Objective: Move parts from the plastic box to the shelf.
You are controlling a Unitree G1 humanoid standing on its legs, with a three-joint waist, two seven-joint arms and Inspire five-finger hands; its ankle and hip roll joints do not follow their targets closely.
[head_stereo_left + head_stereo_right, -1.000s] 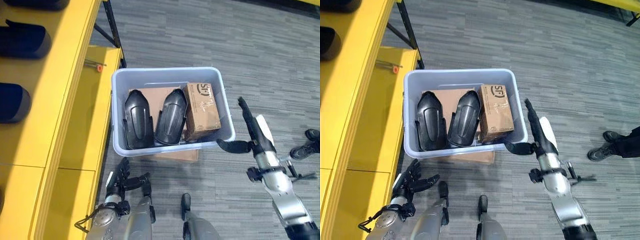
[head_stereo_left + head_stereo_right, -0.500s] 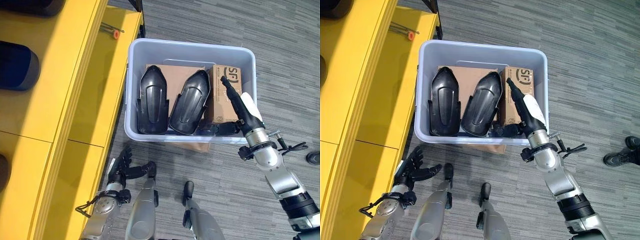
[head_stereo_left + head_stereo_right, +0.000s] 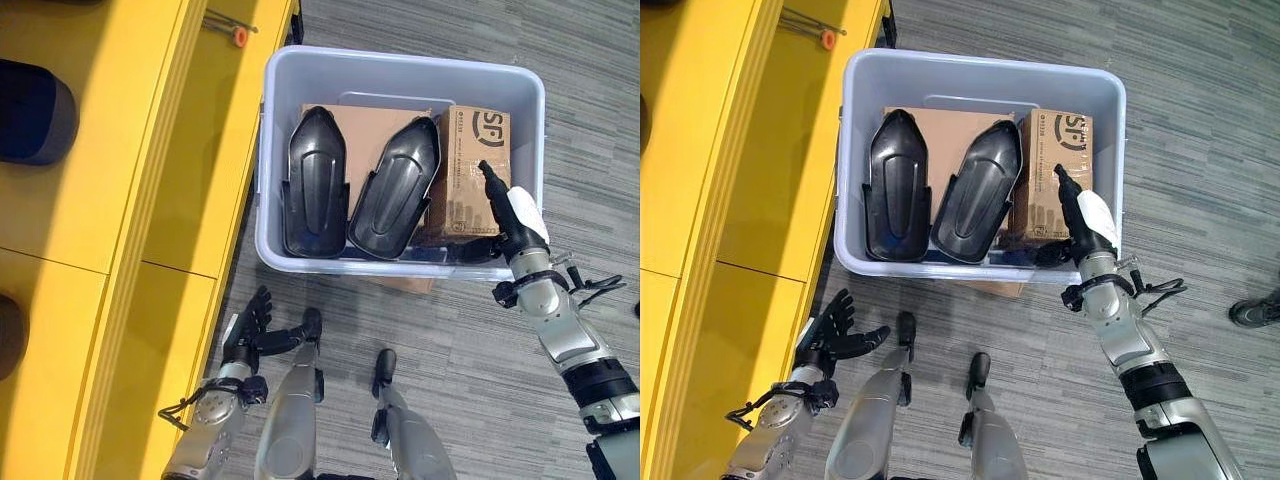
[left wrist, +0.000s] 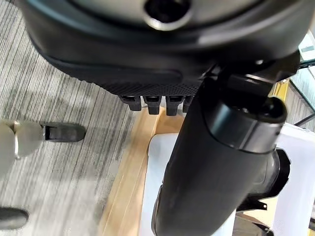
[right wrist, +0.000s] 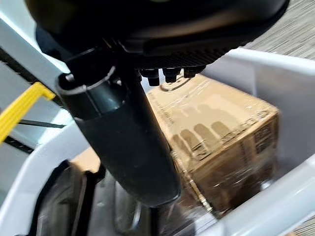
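Parts: two black shells and carton in box. Right hand open above carton. Left hand spread, idle. Carton looks rigid, film-slick; clasp opposite sides.

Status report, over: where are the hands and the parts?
Right hand open over cardboard box in plastic box. Left hand open, low by shelf. Two black parts unmoved.

**Right hand extended, left hand low**

I see my right hand reaching forward on an outstretched arm, fingers straight, thumb out to the side. My left hand hangs low by my side, fingers spread and relaxed.
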